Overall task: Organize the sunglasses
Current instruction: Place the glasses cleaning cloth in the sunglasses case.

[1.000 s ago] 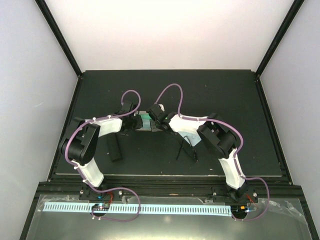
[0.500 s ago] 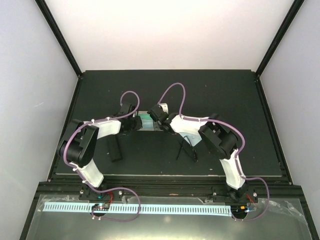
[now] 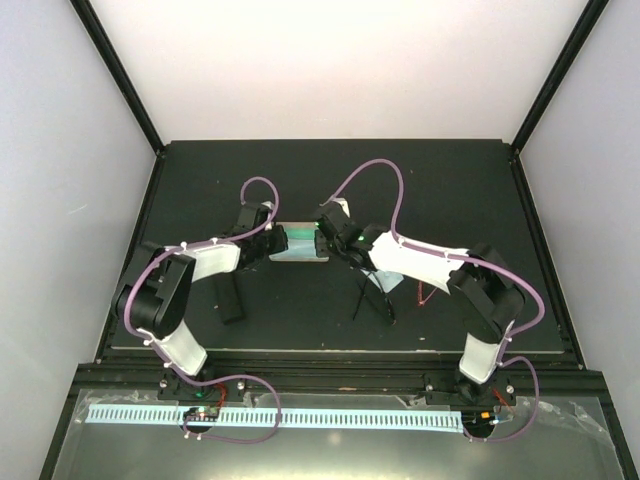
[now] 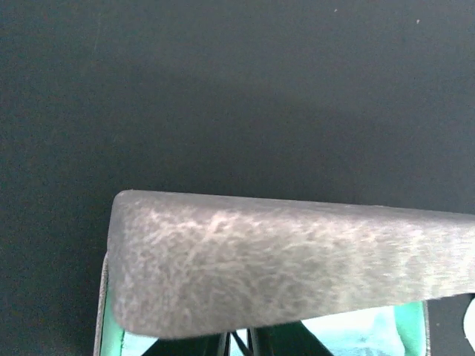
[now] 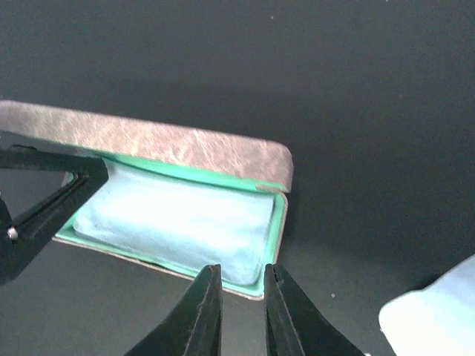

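A beige case (image 3: 298, 243) with green lining lies open at mid table. Its grey-beige lid (image 4: 282, 259) fills the left wrist view, and my left gripper (image 4: 237, 343) is shut on the lid's edge. A light blue cloth (image 5: 171, 219) lies inside the case. My right gripper (image 5: 239, 271) hovers just over the case's near right rim (image 5: 276, 222), jaws slightly apart with nothing between them. The black sunglasses (image 3: 375, 295) lie near the right arm. The red sunglasses (image 3: 428, 293) show just in front of that forearm.
A black oblong case (image 3: 230, 296) lies by the left arm. A second light blue cloth (image 5: 438, 311) sits on the dark table to the right of the open case. The table's raised rim (image 3: 330, 350) runs along the near edge.
My right gripper has opened a little and shifted right along the case, and the right arm has stretched out, uncovering the red sunglasses. The left gripper stays on the lid.
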